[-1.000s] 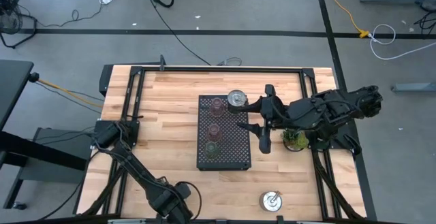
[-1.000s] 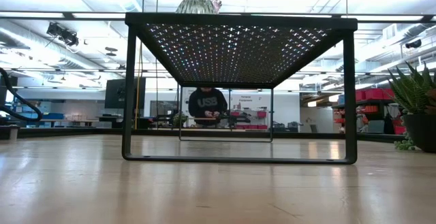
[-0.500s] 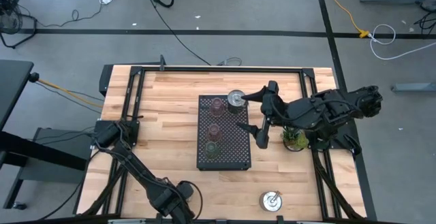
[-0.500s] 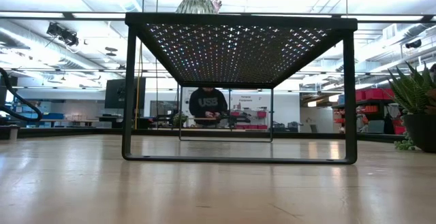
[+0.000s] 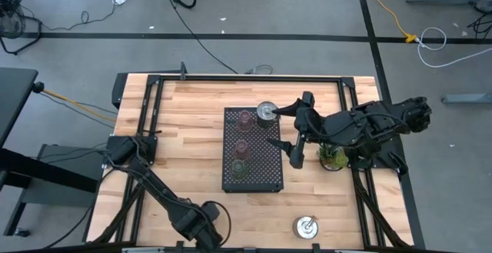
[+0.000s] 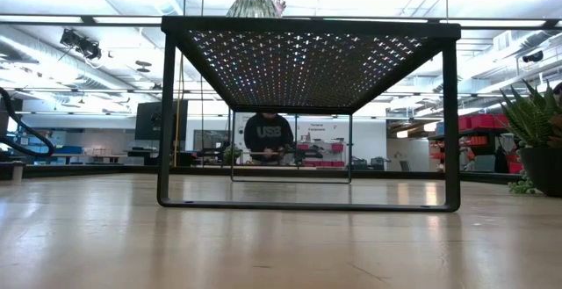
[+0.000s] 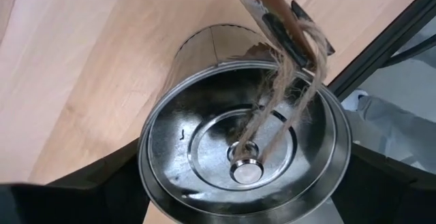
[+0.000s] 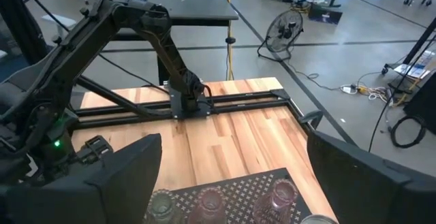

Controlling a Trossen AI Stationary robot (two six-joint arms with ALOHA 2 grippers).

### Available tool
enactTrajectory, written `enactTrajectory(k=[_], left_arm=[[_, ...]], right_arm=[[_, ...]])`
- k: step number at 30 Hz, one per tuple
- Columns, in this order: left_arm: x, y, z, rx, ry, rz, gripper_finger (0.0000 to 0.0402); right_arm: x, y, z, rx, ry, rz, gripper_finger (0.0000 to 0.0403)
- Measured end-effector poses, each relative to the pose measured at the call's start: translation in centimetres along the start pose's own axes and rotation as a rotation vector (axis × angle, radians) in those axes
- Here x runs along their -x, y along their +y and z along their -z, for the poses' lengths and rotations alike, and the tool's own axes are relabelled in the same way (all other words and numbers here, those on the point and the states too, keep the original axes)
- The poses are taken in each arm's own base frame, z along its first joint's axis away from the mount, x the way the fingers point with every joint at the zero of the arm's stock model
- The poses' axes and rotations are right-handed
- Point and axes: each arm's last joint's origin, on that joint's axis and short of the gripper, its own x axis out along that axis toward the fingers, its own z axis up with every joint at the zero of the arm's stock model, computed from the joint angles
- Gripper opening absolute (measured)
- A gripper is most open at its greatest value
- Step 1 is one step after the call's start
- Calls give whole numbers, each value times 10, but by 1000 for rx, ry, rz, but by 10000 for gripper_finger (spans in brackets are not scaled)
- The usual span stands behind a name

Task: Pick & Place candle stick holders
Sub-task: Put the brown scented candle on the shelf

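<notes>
right end effector [image 5: 286, 127] fingers apart, just beside silver holder [image 5: 266, 112] on black tray [image 5: 254, 178] | left end effector [image 5: 206, 226] at near bench [image 5: 184, 114] edge, open above silver holder

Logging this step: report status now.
Right gripper open beside tray, near silver holder. Left gripper open above silver holder. Nothing blocking.

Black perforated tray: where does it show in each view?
High: black perforated tray at the picture's centre.
Low: raised stand spanning most of the picture.
Left wrist: not in it.
Right wrist: along the bottom edge.
Shared landmark: the glass holders standing on it.
</notes>
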Motion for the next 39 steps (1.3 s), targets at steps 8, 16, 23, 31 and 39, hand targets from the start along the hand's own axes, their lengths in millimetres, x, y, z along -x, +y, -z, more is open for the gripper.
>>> enactTrajectory(k=[8, 16, 23, 31, 39], left_arm=[[31, 12, 4, 16, 26, 16, 359], [85, 34, 11, 53, -35, 98, 359], [131, 58, 18, 69, -125, 148, 359], [175, 75, 14, 32, -178, 187, 359], [225, 90, -1, -66, -228, 249, 359]], right_arm=[[0, -1, 0, -5, -2, 36, 364], [1, -6, 1, -58, -23, 199, 364], [-11, 0, 7, -87, 9, 218, 376], [-36, 20, 20, -35, 106, 100, 392], [-41, 31, 25, -43, 185, -114, 382]])
